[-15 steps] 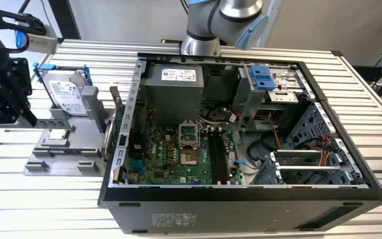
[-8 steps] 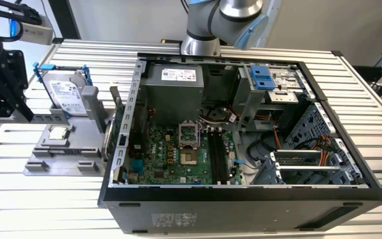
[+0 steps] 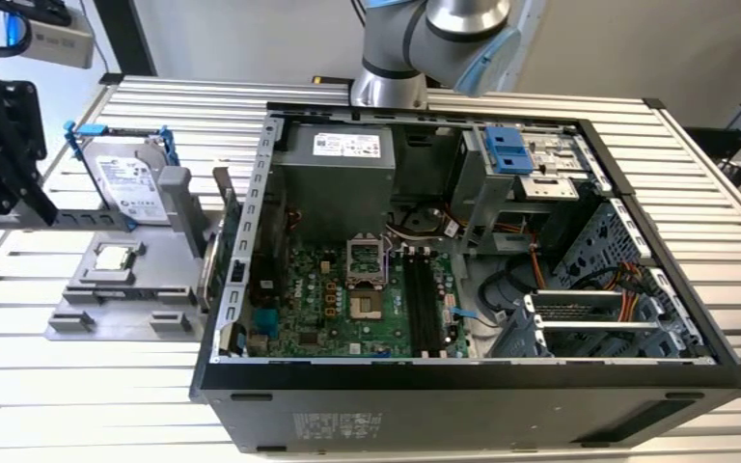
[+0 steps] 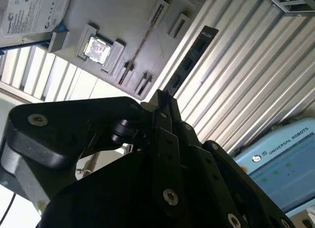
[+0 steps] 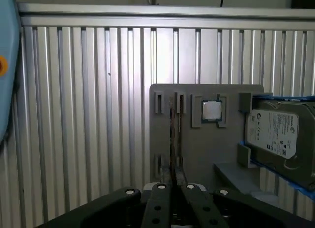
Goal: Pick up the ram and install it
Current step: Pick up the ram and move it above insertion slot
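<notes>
An open computer case (image 3: 474, 405) lies across the middle of the slatted bench (image 3: 737, 193), green motherboard (image 3: 325, 313) and grey power supply (image 3: 344, 178) exposed. Toward the bench's edge at the exterior view's left, a grey fixture plate (image 3: 94, 313) carries a square processor (image 3: 113, 257) — and a blue-framed hard drive (image 3: 126, 178) standing upright.

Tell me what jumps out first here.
The open computer case sits in the exterior view's middle, with its green motherboard exposed. In the second wrist view, the gripper is shut on the ram, a thin dark stick, near the grey fixture holding a hard drive.
</notes>
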`<action>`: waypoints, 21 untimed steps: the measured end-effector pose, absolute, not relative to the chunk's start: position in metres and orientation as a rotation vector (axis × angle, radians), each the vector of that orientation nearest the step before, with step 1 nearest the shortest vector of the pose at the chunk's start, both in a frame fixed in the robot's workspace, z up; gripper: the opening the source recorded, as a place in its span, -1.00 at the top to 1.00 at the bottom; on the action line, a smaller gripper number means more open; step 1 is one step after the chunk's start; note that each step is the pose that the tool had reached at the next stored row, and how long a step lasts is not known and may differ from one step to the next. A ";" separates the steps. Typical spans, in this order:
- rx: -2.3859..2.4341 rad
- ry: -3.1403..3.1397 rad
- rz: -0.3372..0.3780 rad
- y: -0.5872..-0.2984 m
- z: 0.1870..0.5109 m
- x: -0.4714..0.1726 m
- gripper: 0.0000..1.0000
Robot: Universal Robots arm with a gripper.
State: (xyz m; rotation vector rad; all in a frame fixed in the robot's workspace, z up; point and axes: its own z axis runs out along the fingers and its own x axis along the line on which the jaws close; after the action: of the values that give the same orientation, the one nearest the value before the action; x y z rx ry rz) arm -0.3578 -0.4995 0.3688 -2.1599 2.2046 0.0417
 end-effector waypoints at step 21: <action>-2.160 2.204 0.042 -0.500 0.401 -0.358 1.00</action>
State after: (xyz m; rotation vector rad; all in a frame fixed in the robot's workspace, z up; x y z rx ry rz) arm -0.3577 -0.4995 0.4009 -2.1601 2.2044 0.0416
